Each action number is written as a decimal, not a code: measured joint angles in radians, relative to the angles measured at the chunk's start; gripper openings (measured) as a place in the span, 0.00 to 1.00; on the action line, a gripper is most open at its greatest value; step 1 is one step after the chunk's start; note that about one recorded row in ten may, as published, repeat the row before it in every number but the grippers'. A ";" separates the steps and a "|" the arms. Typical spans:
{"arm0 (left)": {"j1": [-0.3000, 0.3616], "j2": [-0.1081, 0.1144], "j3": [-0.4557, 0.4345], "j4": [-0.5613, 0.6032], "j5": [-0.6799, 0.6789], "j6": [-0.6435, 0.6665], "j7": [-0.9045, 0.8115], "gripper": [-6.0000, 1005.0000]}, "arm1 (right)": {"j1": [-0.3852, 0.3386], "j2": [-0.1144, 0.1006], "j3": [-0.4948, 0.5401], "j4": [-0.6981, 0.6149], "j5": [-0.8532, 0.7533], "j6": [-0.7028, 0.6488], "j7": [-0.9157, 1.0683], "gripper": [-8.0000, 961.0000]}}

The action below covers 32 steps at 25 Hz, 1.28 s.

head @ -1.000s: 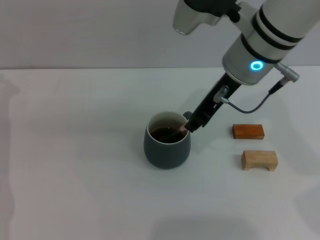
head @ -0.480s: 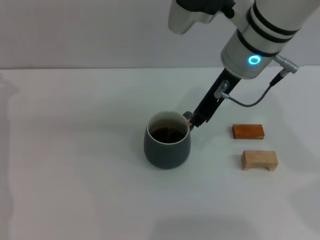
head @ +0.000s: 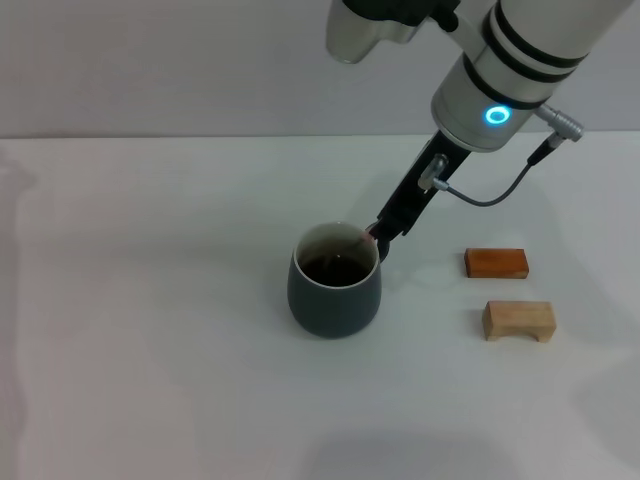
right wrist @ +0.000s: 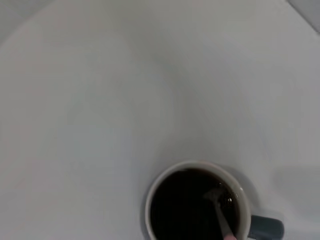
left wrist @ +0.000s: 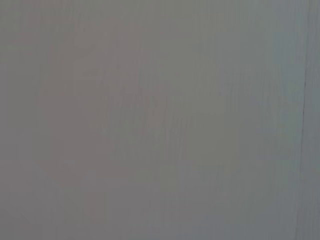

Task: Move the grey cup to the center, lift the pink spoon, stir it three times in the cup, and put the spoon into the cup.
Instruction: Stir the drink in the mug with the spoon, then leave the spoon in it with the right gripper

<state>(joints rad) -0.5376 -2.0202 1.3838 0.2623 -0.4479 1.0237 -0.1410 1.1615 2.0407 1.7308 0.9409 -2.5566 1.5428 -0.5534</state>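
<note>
The grey cup (head: 335, 297) stands on the white table near the middle, holding dark brown liquid. My right gripper (head: 381, 229) reaches down from the upper right to just above the cup's back right rim, beside the handle. It is shut on the pale end of the pink spoon (head: 364, 237). The right wrist view looks down on the cup (right wrist: 196, 163); the pink spoon (right wrist: 216, 196) has its silver bowl dipped in the liquid and its neck slants over the rim. The left gripper is out of view.
A flat reddish-brown wooden block (head: 496, 262) and a small tan wooden block (head: 518, 320) lie to the right of the cup. The white table (head: 150, 300) stretches bare to the left and in front. The left wrist view holds only a plain grey surface.
My right gripper has shifted from the cup's right side back toward its rear rim. The spoon's pink end now shows at the rim. The cup has stayed put.
</note>
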 joint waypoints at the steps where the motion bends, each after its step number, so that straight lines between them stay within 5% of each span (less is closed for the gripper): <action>1: 0.000 0.000 0.000 0.000 0.000 0.000 0.000 0.00 | 0.002 0.000 -0.001 0.000 -0.002 0.005 0.000 0.17; 32: 0.006 0.000 0.001 0.000 0.000 0.001 -0.001 0.00 | 0.020 0.015 0.001 0.003 -0.011 -0.028 -0.002 0.17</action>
<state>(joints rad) -0.5317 -2.0202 1.3853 0.2623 -0.4480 1.0249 -0.1419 1.1815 2.0553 1.7318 0.9444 -2.5673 1.5146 -0.5554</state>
